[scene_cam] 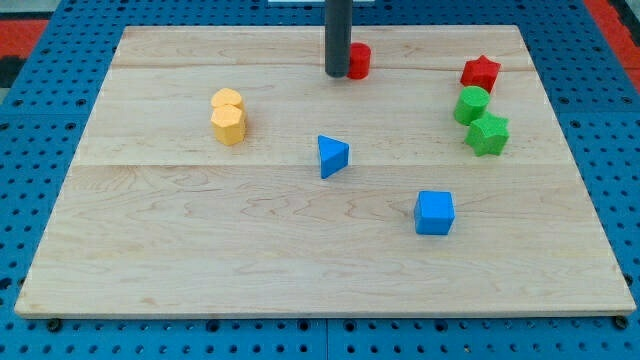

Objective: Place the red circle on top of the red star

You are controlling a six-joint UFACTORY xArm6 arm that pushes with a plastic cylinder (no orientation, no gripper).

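The red circle sits near the view's top middle of the wooden board. My tip is at the red circle's left side, touching or almost touching it, and the rod hides part of its left edge. The red star lies at the view's upper right, well to the right of the red circle and about level with it.
A green circle and a green star sit just below the red star. Two yellow blocks sit close together at the left. A blue triangle is at the centre and a blue cube is at lower right.
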